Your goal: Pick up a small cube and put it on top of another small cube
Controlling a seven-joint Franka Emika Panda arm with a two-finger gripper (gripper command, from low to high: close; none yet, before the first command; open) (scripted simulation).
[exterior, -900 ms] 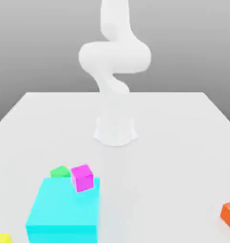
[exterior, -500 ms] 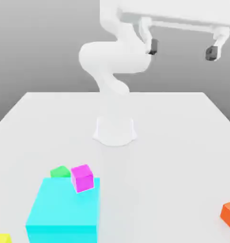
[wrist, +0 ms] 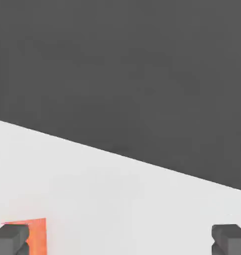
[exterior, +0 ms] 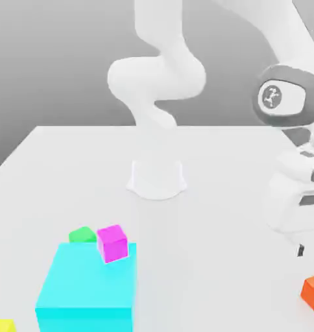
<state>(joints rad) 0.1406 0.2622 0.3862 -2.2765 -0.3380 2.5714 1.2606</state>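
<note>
Exterior view: my gripper hangs above the table near an orange-red cube at the exterior view's right | Hand view: my fingers stand wide open, holding nothing, cube by one fingertip | Step: approach, I judge; next, centre over the cube, then lower

A rounded white arm with grey rings and dark-padded fingertips.
</note>
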